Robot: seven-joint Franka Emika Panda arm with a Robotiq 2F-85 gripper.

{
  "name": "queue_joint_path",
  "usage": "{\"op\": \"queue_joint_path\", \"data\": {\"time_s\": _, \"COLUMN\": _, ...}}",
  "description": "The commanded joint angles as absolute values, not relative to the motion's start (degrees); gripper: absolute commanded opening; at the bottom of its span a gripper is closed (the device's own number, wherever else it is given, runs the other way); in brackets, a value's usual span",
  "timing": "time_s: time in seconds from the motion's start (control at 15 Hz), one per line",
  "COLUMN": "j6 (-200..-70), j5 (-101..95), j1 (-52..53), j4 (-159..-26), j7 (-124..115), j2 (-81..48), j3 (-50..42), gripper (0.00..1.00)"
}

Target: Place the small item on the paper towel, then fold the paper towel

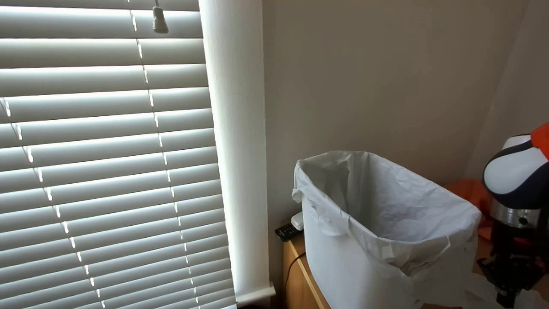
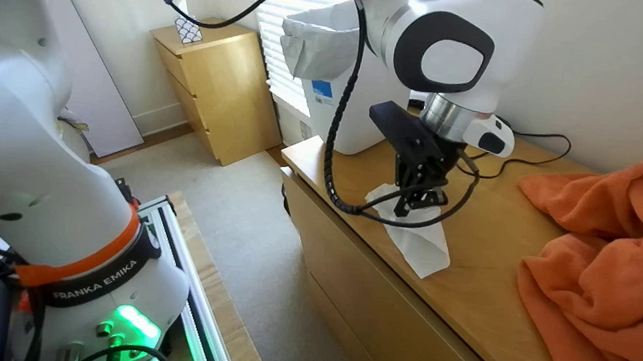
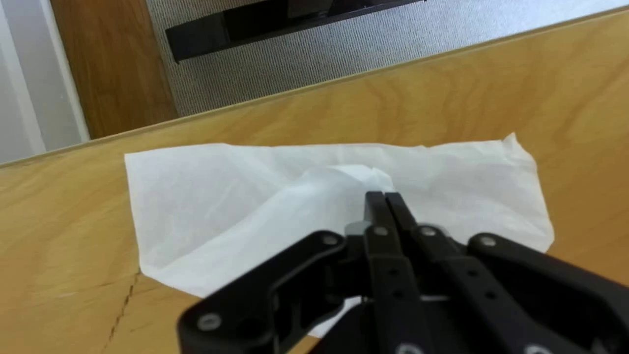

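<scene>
The white paper towel (image 3: 295, 211) lay creased on the wooden surface (image 2: 485, 275), near one edge, with part of the sheet doubled over itself toward the middle. The hand (image 3: 384, 194) pointed down at it, its fingers (image 3: 376, 211) pressed together right at the tip of that fold; from where I stood, I couldn't fairly say whether any paper was caught between them. On one side stood a white bin (image 1: 351, 266) lined with a crumpled white bag (image 1: 411, 206), and on the opposite side sat a bunched orange cloth (image 2: 615, 283). Just beside the bin, toward the wall (image 1: 377, 77), I spotted a black remote control (image 1: 286, 231).
</scene>
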State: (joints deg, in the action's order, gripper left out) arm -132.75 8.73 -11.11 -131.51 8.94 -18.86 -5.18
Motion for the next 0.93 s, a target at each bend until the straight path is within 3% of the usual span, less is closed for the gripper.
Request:
{"op": "queue_joint_path", "data": {"time_s": 0.0, "j6": -135.7, "j5": 6.7, "j1": -10.2, "j4": -133.0, "j7": 5.9, "j2": -19.1, "j3": -6.2, "gripper": 0.34}}
{"op": "queue_joint_path", "data": {"time_s": 0.6, "j6": -143.3, "j5": 8.8, "j1": -10.8, "j4": -137.3, "j7": 6.2, "j2": -10.3, "j3": -6.2, "gripper": 0.99}}
{"op": "queue_joint_path", "data": {"time_s": 0.87, "j6": -144.3, "j5": 7.7, "j1": -10.7, "j4": -139.3, "j7": 4.7, "j2": -4.1, "j3": -7.3, "gripper": 1.00}}
